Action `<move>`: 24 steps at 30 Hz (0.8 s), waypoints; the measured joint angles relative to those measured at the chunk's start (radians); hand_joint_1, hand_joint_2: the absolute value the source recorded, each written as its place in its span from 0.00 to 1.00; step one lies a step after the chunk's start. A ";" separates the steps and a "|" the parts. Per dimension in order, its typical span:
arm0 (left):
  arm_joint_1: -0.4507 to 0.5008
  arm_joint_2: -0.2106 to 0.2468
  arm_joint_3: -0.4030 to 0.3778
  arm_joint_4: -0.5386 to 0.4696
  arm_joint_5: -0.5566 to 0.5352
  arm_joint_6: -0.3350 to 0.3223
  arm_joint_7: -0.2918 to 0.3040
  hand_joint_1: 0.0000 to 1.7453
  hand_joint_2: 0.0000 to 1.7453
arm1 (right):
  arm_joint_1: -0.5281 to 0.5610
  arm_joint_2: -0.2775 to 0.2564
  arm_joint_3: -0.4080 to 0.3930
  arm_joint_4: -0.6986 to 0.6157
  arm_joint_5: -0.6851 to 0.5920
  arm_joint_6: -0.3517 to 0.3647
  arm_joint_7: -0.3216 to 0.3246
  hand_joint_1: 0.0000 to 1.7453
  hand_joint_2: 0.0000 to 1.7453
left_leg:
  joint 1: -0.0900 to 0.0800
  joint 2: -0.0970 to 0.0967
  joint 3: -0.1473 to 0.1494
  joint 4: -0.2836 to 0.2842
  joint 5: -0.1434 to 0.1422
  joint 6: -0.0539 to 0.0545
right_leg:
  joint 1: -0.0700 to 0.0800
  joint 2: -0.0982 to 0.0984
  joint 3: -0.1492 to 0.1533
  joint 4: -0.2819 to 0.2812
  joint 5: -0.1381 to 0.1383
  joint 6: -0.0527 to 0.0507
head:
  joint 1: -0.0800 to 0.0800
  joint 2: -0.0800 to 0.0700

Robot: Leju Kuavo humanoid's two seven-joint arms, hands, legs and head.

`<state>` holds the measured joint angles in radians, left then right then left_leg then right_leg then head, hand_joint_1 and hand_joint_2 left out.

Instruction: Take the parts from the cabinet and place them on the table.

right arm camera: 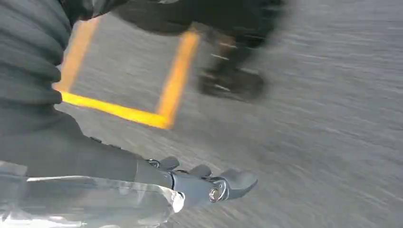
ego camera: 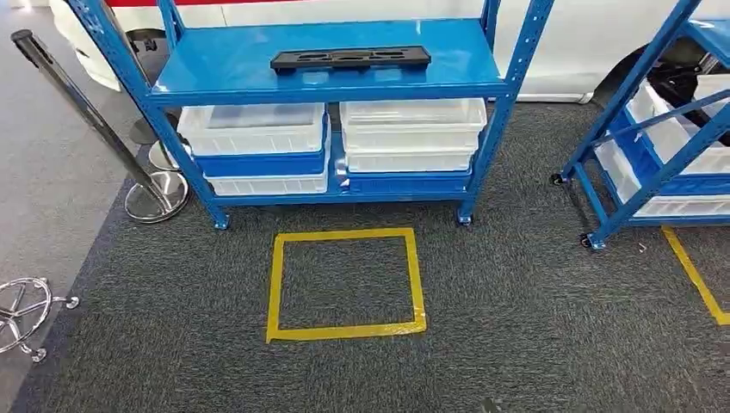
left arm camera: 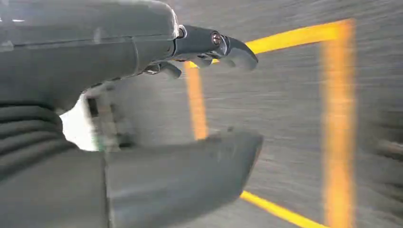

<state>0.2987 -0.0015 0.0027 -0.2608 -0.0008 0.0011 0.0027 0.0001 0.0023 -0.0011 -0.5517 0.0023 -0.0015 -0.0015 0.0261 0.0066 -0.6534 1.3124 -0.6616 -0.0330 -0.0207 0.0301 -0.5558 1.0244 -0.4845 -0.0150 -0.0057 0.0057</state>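
A long black part (ego camera: 350,58) with several cut-outs lies flat on the upper shelf of the blue cabinet (ego camera: 224,73), straight ahead of me. A yellow tape square (ego camera: 344,284) marks the dark carpet in front of the cabinet. My left hand (left arm camera: 142,57) hangs over the carpet near the yellow tape (left arm camera: 337,118), with thumb and fingers apart and nothing in it. In the blurred right wrist view, my right hand (right arm camera: 190,185) hangs with its fingers stretched out and empty above the carpet, the yellow tape (right arm camera: 176,80) beyond it.
White bins (ego camera: 251,127) (ego camera: 411,120) stacked on blue ones fill the cabinet's lower shelf. A second blue rack (ego camera: 654,129) with bins stands at the right, beside a yellow floor line (ego camera: 697,275). A tilted stanchion post (ego camera: 103,129) and a chrome chair base (ego camera: 21,314) stand at the left.
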 joint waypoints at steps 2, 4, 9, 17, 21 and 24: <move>0.018 0.001 0.000 0.022 0.000 0.000 0.000 0.00 1.00 | -0.008 0.000 0.000 -0.020 0.000 0.000 0.000 0.00 1.00 | -0.002 0.000 0.010 -0.041 0.054 0.007 | 0.003 0.007 0.003 0.000 -0.001 -0.001 | 0.000 0.000; -0.011 0.002 0.000 0.017 0.000 0.000 -0.002 0.00 1.00 | 0.013 0.000 0.000 -0.012 0.000 0.000 0.001 0.00 1.00 | -0.006 -0.001 0.090 -0.222 0.154 0.021 | 0.004 0.006 0.009 0.000 -0.004 0.002 | 0.000 0.000; -0.142 0.002 0.000 -0.102 0.000 0.000 -0.004 0.00 1.00 | 0.135 0.003 0.000 0.114 0.000 0.001 0.003 0.00 1.00 | -0.020 -0.003 0.127 -0.306 0.177 0.037 | 0.005 -0.008 0.015 -0.008 -0.005 0.025 | 0.000 0.000; -0.262 -0.008 0.047 -0.218 -0.073 0.011 -0.012 0.00 1.00 | 0.223 0.003 -0.069 0.257 0.070 0.001 -0.012 0.00 1.00 | -0.014 0.023 0.128 -0.323 0.186 0.061 | 0.004 -0.024 -0.120 0.262 -0.124 0.044 | 0.001 0.000; -0.265 -0.029 0.094 -0.218 -0.154 0.022 -0.021 0.00 1.00 | 0.200 0.010 -0.141 0.274 0.149 0.001 -0.032 0.00 1.00 | -0.023 0.016 0.130 -0.310 0.178 0.050 | 0.008 -0.029 0.019 -0.002 -0.017 0.032 | 0.001 0.000; -0.268 -0.041 0.136 -0.217 -0.219 0.034 -0.030 0.00 1.00 | 0.177 0.017 -0.202 0.284 0.210 0.001 -0.047 0.00 1.00 | -0.020 0.013 0.131 -0.314 0.181 0.035 | 0.011 -0.030 0.015 0.000 -0.015 0.018 | 0.001 0.000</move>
<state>0.0309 -0.0424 0.1388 -0.4780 -0.2196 0.0351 -0.0271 0.1767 0.0195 -0.2027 -0.2678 0.2118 -0.0008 -0.0488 0.0059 0.0194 -0.5225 0.9981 -0.4811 0.0018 -0.0094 -0.0002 -0.5406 1.0247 -0.4996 0.0025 -0.0050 0.0057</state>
